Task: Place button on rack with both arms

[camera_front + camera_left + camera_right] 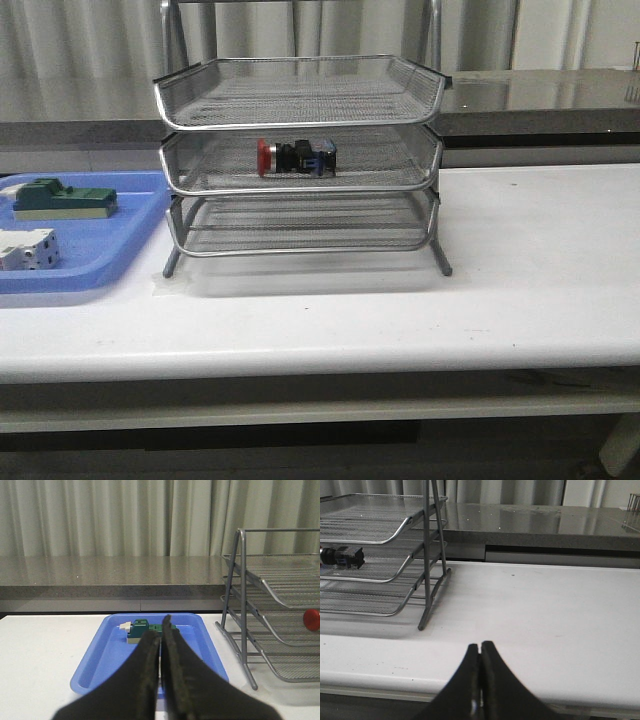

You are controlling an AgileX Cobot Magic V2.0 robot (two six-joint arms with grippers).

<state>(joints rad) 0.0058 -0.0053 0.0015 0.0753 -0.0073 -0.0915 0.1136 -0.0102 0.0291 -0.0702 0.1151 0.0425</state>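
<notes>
The button, red cap, black body, blue rear block, lies on its side on the middle tier of the silver wire-mesh rack. Its red cap shows in the left wrist view and its black body in the right wrist view. My left gripper is shut and empty, held back from the table over the blue tray's near side. My right gripper is shut and empty, at the table's front edge, right of the rack. Neither arm shows in the front view.
A flat blue plastic tray lies left of the rack and holds a green block and a white boxy part. The green block also shows in the left wrist view. A grey counter runs behind the table.
</notes>
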